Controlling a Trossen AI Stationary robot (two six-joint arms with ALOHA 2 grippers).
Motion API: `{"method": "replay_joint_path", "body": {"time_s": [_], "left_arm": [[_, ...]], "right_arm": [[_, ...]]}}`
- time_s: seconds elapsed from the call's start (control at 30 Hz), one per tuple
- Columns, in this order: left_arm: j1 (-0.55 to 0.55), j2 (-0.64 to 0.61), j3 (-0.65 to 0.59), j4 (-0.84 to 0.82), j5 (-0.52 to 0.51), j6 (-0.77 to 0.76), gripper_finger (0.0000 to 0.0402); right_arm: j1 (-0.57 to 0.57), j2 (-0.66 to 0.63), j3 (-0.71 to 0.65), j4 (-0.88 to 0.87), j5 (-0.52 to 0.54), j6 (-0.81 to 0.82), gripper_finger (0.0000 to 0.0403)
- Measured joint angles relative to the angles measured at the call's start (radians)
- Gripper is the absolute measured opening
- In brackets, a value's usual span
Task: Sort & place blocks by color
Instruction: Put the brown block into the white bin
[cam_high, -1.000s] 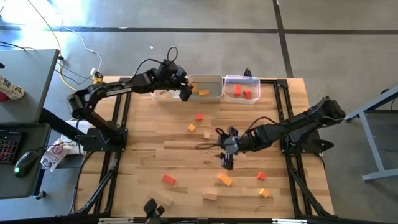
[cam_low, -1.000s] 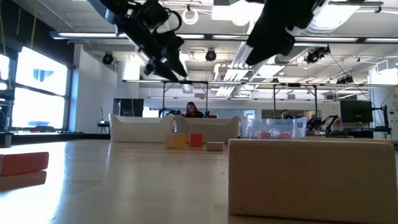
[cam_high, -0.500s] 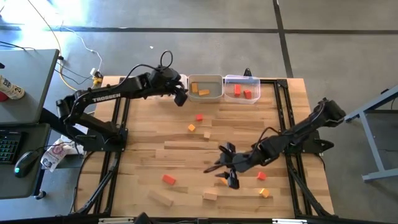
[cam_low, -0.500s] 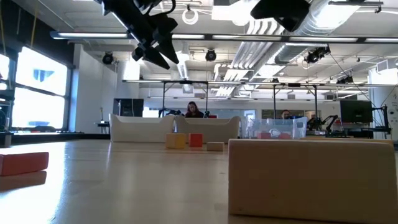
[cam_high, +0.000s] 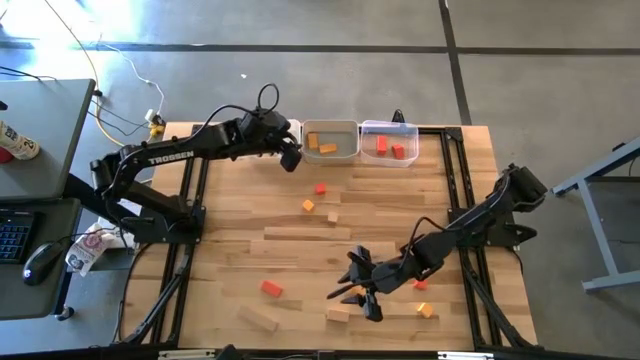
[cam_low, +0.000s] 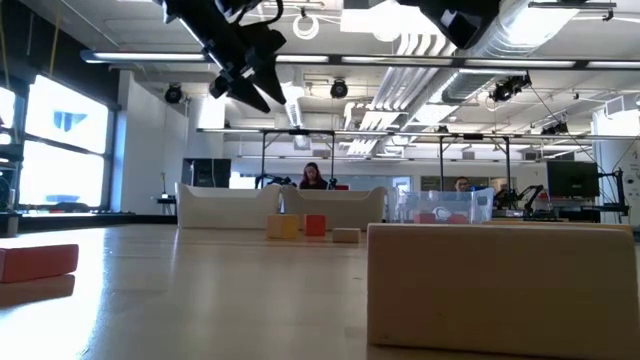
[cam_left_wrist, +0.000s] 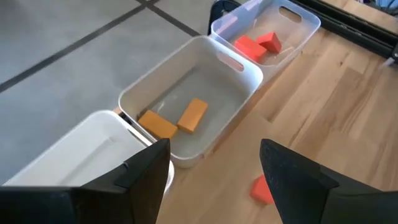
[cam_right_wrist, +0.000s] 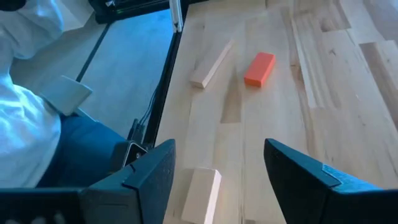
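Observation:
Loose red, orange and light wooden blocks lie flat on the table. My right gripper (cam_high: 362, 292) is open and empty over the near middle. It hovers beside an orange block (cam_high: 355, 291) and above a wood block (cam_high: 338, 315), which also shows in the right wrist view (cam_right_wrist: 202, 194). A red bar (cam_right_wrist: 259, 68) and a wood bar (cam_right_wrist: 211, 64) lie beyond it. My left gripper (cam_high: 290, 156) is open and empty at the far edge, by the white bin (cam_left_wrist: 81, 163). The middle bin (cam_left_wrist: 239, 93) holds two orange blocks (cam_left_wrist: 193, 116). The clear bin (cam_left_wrist: 298, 28) holds two red blocks (cam_left_wrist: 255, 45).
A red block (cam_high: 320, 188), an orange block (cam_high: 308, 205) and a wood block (cam_high: 332, 215) lie mid-table. A red block (cam_high: 420, 284) and an orange block (cam_high: 427, 310) lie near right. A person's white sleeve (cam_right_wrist: 22, 93) shows past the near edge.
My right gripper has moved toward the table's near edge and closer to the wood block and the orange block. My left gripper has moved a little toward the table's left edge, away from the middle bin, and then kept still.

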Motion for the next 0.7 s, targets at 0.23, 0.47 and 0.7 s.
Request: {"method": "replay_joint_path", "body": {"time_s": [0.23,0.47,0.7], "left_arm": [[-0.043,0.0,0.0,-0.1,0.007,-0.067,0.0236],[-0.114,0.0,0.0,-0.282,0.007,-0.149,0.0236],[-0.188,0.0,0.0,-0.34,-0.02,-0.208,0.0236]], "right_arm": [[0.003,0.063,0.0,0.039,0.008,0.001,0.0232],[0.023,0.142,0.0,0.059,0.004,0.012,0.0232],[0.048,0.219,0.0,0.073,0.006,0.028,0.0232]]}}
